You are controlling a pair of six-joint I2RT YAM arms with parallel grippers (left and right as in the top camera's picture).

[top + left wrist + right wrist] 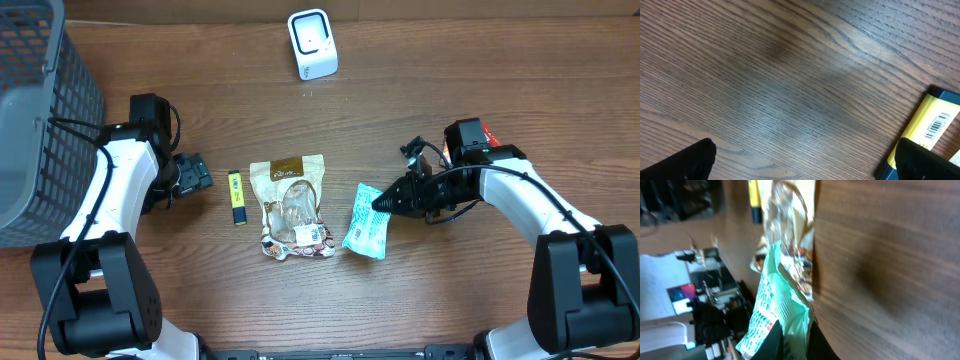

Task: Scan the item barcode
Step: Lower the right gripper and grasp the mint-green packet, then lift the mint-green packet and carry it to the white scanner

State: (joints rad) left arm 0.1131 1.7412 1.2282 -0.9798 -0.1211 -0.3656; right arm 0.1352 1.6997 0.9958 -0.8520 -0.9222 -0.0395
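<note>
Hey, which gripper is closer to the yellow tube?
Left. The left gripper sits open just beside the yellow tube. The right gripper is on the far side of the snack bag, shut on the teal packet.

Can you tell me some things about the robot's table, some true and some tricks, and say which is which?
1. The right claw is pinching the green packet. True.
2. The left claw is squeezed shut. False: it is open and holds nothing.
3. The white scanner stands by itself, away from the packets. True.
4. The yellow box lies inside the basket. False: it lies on the table, next to the snack bag.
5. The yellow box has a barcode facing up. True.
</note>
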